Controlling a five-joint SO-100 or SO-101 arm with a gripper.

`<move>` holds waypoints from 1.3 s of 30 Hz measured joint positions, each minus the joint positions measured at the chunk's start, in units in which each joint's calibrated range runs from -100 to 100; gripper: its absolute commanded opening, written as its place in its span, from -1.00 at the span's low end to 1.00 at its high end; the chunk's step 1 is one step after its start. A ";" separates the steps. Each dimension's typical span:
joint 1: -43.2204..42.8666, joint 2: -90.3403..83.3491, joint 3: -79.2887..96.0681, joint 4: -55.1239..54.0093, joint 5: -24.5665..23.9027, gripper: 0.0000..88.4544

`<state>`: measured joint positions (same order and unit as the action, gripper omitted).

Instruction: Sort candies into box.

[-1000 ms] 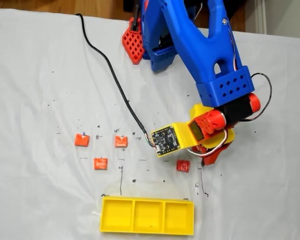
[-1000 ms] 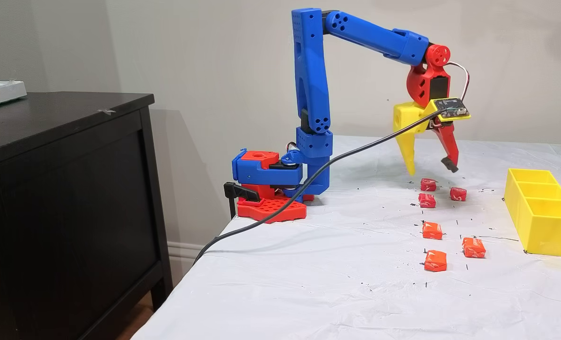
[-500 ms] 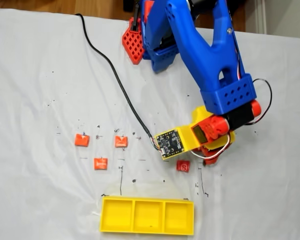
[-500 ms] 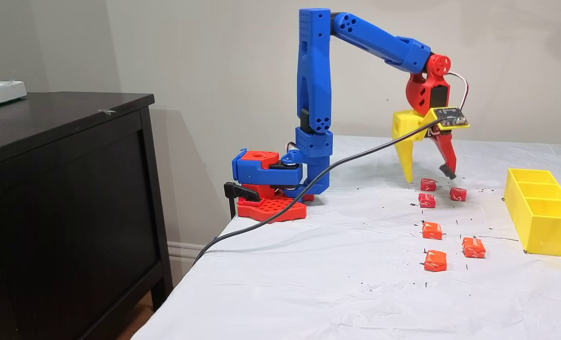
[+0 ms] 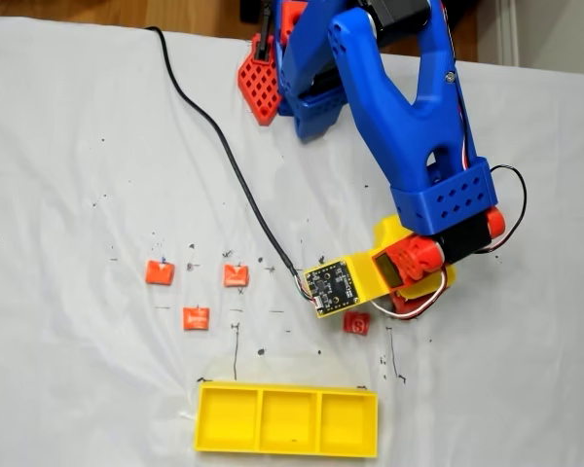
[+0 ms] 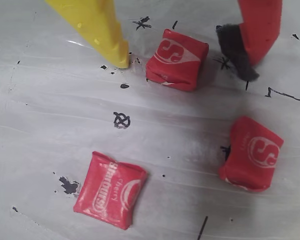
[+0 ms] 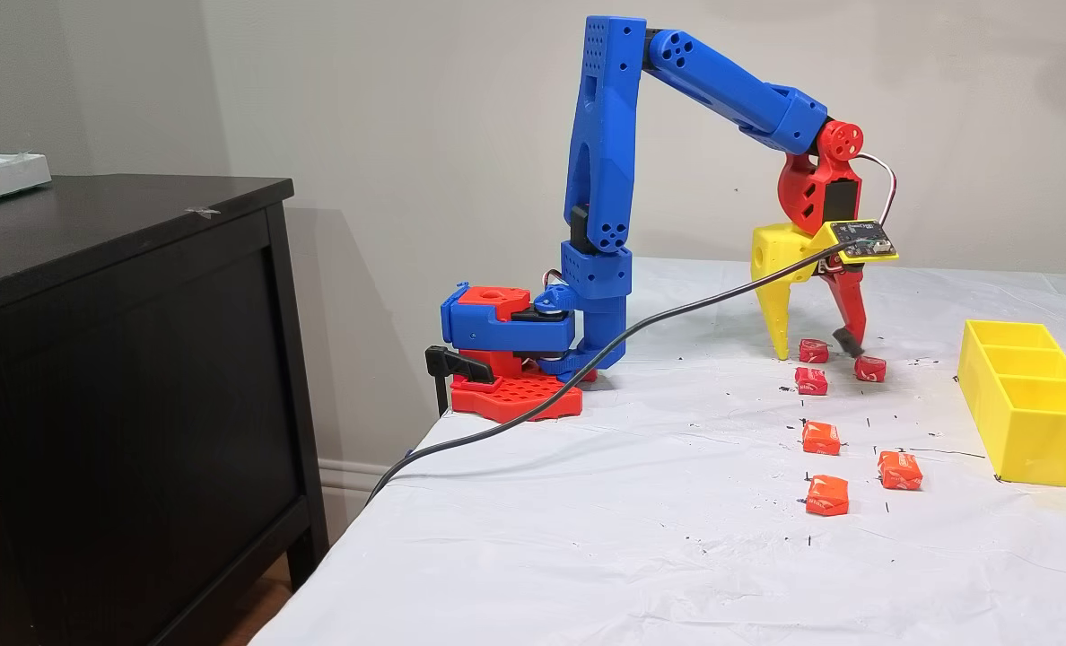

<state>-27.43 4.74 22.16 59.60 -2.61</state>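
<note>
Tool (image 6: 187,57) wide open, empty, straddling red candy (image 6: 177,59) on table (image 6: 50,120). Light, soft, slick wrapper; grip flat opposite sides.

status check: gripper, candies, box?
Gripper open, fingers straddling a red candy, not yet closed. Two more red candies nearby, apart. Box empty. Nothing in the way.

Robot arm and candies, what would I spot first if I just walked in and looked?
Probably the tall blue robot arm bending over the white cloth, its open jaws, one yellow and one red, straddling a red candy. Next, the bright yellow box at the right in that side fixed view, its compartments holding no candy. Three orange candies lie on the cloth near it.
</note>
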 measured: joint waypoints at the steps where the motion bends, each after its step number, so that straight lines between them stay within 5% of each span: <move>1: 0.00 0.00 0.00 -0.24 0.00 -1.00; 19: 6.32 -8.29 -6.16 5.32 2.59 -1.00; 39: 15.53 -16.75 -10.69 -15.16 0.29 -1.00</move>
<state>-11.90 -12.01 11.46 44.44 -2.32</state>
